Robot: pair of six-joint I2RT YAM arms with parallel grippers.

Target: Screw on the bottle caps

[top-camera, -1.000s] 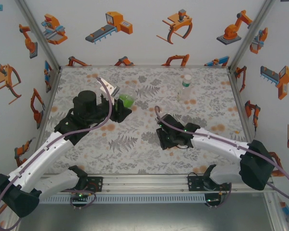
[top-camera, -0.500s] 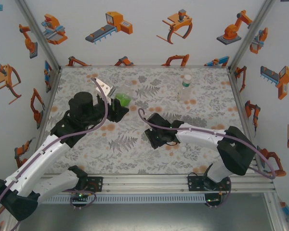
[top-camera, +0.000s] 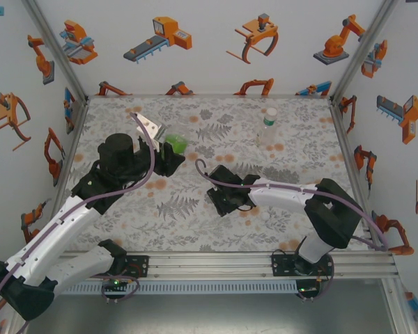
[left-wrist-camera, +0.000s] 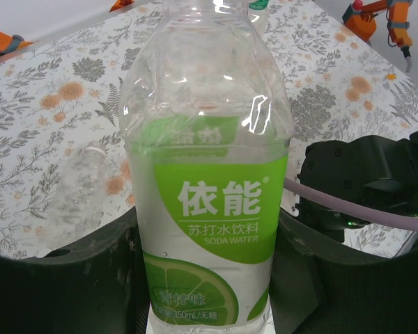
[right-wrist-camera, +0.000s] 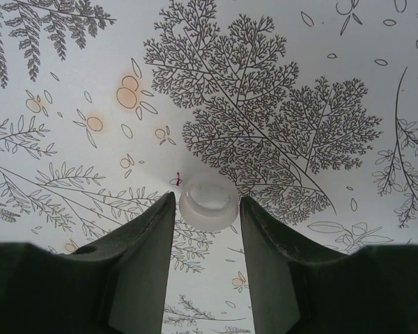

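Note:
My left gripper (left-wrist-camera: pixel 209 278) is shut on a clear bottle (left-wrist-camera: pixel 212 181) with a big green label, held upright at the left middle of the table (top-camera: pixel 175 144); its neck runs out of the top of the left wrist view. My right gripper (right-wrist-camera: pixel 207 209) hangs low over the table centre (top-camera: pixel 220 199), open. A white bottle cap (right-wrist-camera: pixel 208 202) lies on the cloth between its fingertips, with a thin gap on each side. A plain clear bottle (left-wrist-camera: pixel 80 191) lies on its side. A third bottle (top-camera: pixel 268 126) stands capped at the back right.
A small white round thing (top-camera: pixel 265 216), apparently another cap, lies beside the right forearm. A white plate (top-camera: pixel 150 126) juts from the left gripper. White walls with orange robot pictures enclose the floral table (top-camera: pixel 299 160). The right arm's purple cable (left-wrist-camera: pixel 362 209) crosses the left wrist view.
My right gripper has swung left across the table toward the middle and its jaws have narrowed slightly. The left gripper has shifted a little left with the bottle.

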